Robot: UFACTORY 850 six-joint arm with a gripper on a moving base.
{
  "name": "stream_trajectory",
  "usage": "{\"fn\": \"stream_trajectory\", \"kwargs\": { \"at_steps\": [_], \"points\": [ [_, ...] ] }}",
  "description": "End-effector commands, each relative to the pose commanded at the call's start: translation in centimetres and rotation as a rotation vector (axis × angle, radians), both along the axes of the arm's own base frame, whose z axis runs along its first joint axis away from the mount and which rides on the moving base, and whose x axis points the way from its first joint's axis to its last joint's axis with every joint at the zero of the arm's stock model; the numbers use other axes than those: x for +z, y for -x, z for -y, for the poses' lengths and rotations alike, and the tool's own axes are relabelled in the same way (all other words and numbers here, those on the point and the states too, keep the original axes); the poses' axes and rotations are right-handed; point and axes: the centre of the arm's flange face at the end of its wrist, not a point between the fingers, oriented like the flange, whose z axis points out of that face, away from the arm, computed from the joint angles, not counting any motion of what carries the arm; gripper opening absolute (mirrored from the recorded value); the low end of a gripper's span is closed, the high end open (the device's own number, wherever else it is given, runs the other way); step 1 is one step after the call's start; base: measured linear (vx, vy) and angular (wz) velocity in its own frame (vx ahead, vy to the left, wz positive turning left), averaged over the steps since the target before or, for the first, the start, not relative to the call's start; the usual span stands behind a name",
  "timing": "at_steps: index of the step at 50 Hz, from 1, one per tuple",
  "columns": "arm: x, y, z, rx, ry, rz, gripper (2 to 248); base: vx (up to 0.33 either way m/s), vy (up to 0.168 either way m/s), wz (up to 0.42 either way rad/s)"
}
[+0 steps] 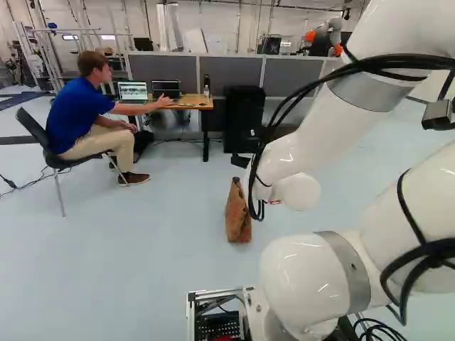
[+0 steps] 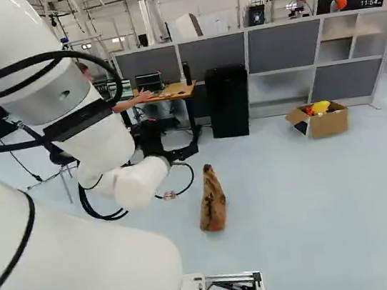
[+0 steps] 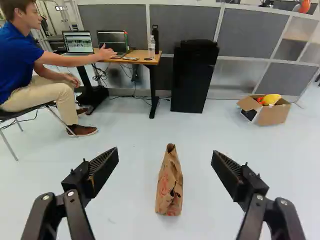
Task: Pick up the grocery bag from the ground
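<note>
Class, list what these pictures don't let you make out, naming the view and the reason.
- Contents of the paper bag: hidden by its walls, all views.
- Bag's far side: turned away, all views.
- Cardboard box: hidden in the left base view, apparently behind the arm.
- Another robot: cut off by the wrist view's edge.

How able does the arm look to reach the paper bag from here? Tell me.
Probably yes: the open gripper faces the paper bag, which stands on the floor ahead, with nothing seen blocking the way.
</note>
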Motion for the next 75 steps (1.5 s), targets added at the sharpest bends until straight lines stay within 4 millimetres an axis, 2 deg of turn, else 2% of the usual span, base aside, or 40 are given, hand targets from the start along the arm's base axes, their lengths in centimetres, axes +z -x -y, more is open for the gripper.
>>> {"fn": "stream_trajectory", "kwargs": {
  "at_steps": [24,25,27,48,62,75],
  "points": [
    [0.0,0.0,0.0,0.0,0.0,0.0,247,0.26,0.008,-0.008],
    [0.1,-1.1,0.0,0.0,0.0,-0.005,247,0.245,0.006,-0.008],
    [0.2,-1.5,0.0,0.0,0.0,-0.007,247,0.169,0.01,0.001],
    [0.5,-5.0,0.0,0.0,0.0,-0.017,247,0.015,0.001,0.0],
    [0.6,-9.5,0.0,0.0,0.0,-0.037,247,0.0,0.0,0.0],
    [-0.5,-13.4,0.0,0.0,0.0,-0.164,247,0.0,0.0,0.0]
  ]
}}
